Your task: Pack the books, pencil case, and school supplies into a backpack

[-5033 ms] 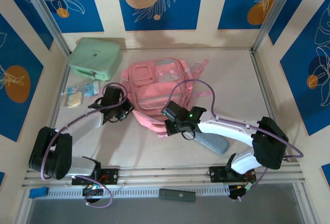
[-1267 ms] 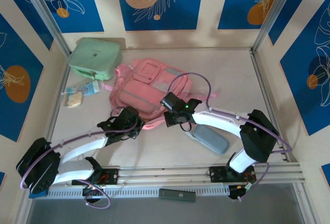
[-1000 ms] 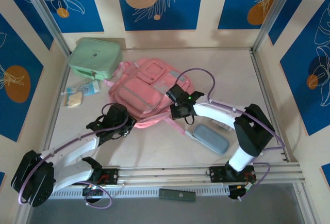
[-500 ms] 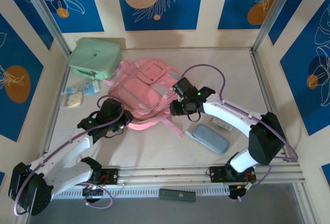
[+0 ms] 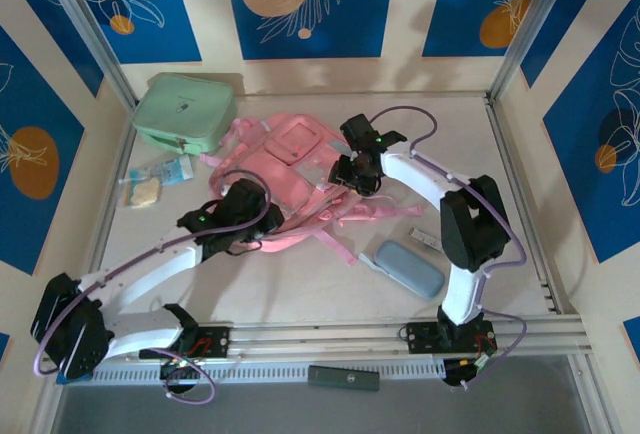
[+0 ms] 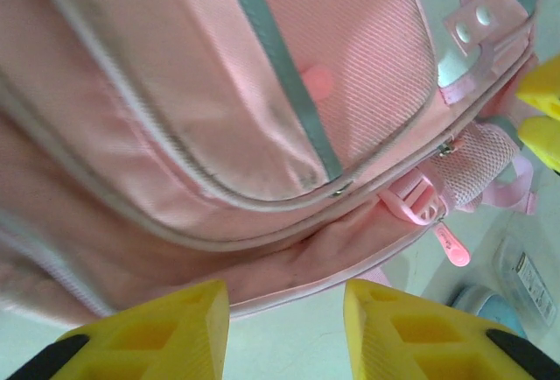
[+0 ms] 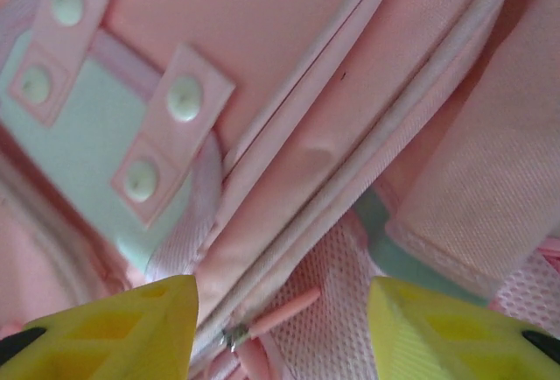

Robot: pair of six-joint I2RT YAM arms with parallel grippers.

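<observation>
Backpack (image 5: 285, 159): laid flat at mid-table, front up, straps trailed toward the near side.
Left gripper (image 6: 284, 327): fingers spread, nothing pinched, set at the backpack's near-left edge.
Right gripper (image 7: 280, 327): fingers spread over the right edge seam, a zip pull (image 7: 284, 308) seen between them.
Pencil case (image 5: 408, 267): right of the backpack, apart from it.
School supplies (image 5: 426, 239): just beside the pencil case.
Table (image 5: 300, 289): bare surface seen before the straps.

left tool (image 6: 284, 320) | I see jaws apart, empty, just off backpack (image 6: 262, 91) edge | pink zip pull (image 6: 451, 242) hangs from backpack
</observation>
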